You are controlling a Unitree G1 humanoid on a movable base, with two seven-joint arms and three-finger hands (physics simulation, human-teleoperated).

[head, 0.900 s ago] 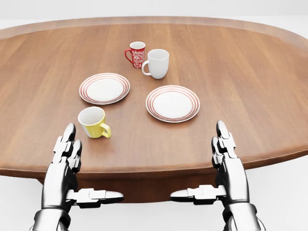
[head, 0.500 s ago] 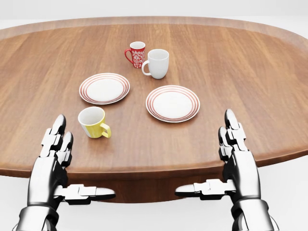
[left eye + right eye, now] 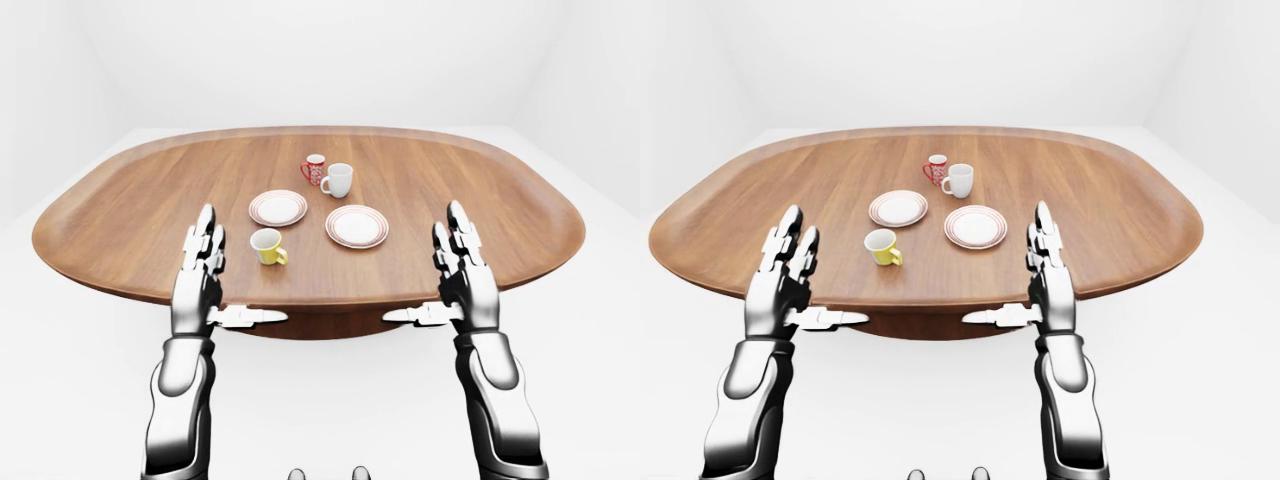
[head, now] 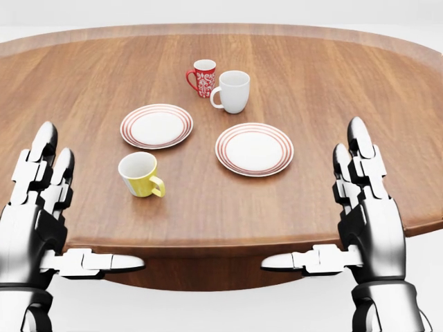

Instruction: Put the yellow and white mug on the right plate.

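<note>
Nothing is done yet; the mug [image 4: 141, 174] stands upright on the table [image 4: 332, 83], left of the right plate [image 4: 254, 149], untouched; left hand [image 4: 34, 207] and right hand [image 4: 367, 207] hover spread, empty, near the table's edge; grasp, lift and placement remain.

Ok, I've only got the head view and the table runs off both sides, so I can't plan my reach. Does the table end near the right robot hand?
Observer: Yes. In the left-eye view the table is an oval, and its right end curves round a little beyond the right robot hand.
Operator: And on the left?
Observer: The rim curves round there too, but farther out from the left robot hand.
Operator: Are my forearms over the table?
Observer: No. Both forearms show below the near rim, against the white floor.
</note>
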